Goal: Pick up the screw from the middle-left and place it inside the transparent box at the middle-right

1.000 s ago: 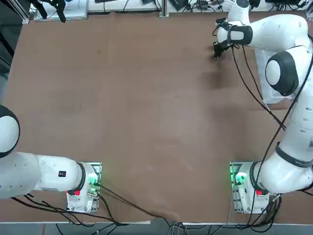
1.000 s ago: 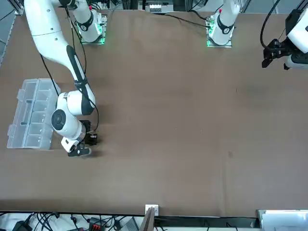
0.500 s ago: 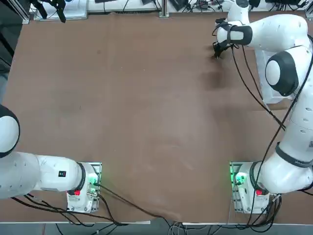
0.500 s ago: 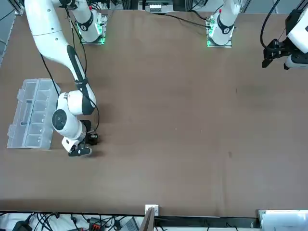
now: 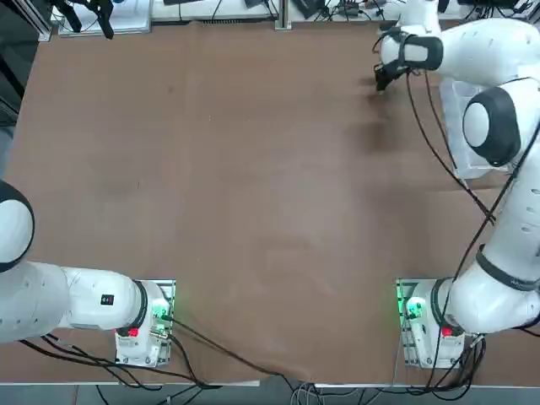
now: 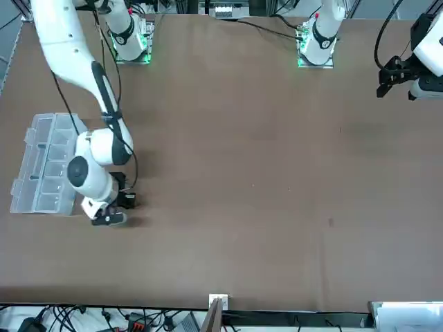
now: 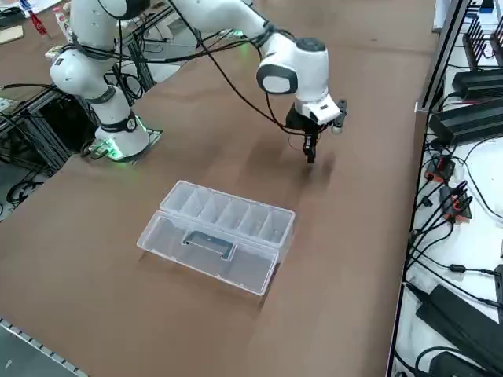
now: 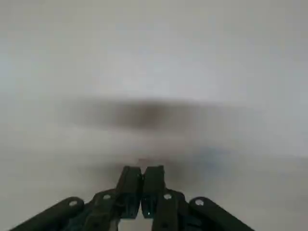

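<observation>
My right pincer (image 8: 143,169), ahead and left of the box (image 7: 181,247), is closed on something thin, likely the screw — it should be light, hard, slippery — best pinched mid-length.

Top view: clear plastic oblong organizer box (image 5: 453,118) partly hidden under white jointed right arm (image 5: 515,240); arm's elbow cut off at R edge. Black two-finger right hand (image 5: 382,83), over far R part of brown desk (image 5: 253,211), mostly hidden by its wrist. Tiny thin sliver (image 5: 138,184) mid-L: too small to ID. Wrist view: bkgd blurred, unreadable. R side view: arm cut off at top.
</observation>
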Controlling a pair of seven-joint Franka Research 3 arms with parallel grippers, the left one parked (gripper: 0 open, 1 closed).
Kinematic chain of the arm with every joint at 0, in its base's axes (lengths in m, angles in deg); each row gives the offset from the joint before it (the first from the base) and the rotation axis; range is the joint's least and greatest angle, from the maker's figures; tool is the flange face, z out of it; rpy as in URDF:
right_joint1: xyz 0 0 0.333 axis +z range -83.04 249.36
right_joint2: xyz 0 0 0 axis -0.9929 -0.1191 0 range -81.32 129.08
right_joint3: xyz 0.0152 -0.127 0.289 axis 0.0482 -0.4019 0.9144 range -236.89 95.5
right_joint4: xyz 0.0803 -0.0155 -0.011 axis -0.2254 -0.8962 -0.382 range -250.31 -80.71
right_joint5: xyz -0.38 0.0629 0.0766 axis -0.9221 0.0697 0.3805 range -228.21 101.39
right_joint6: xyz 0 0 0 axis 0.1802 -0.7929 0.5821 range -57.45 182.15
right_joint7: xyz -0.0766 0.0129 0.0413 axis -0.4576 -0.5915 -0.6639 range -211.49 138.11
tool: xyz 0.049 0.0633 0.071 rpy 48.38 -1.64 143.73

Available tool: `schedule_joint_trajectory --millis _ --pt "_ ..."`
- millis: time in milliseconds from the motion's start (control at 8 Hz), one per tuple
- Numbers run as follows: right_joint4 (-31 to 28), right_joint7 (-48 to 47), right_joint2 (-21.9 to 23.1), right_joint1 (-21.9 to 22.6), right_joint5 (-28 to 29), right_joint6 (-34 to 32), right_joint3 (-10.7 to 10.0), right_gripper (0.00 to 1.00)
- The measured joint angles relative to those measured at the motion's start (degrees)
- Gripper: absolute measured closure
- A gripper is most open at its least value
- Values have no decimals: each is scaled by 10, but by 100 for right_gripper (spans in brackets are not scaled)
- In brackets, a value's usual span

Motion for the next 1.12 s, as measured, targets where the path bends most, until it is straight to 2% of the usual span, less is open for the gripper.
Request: schedule_joint_trajectory --millis 250,500,750,1125 --pt "5 67 58 -30 0 -77 -22 95" --pt "2 193 96 -99 -4 -130 -27 95" --pt "-6 305 103 -162 -9 -133 -28 95" --pt "-10 417 103 -224 -18 -134 -30 95"
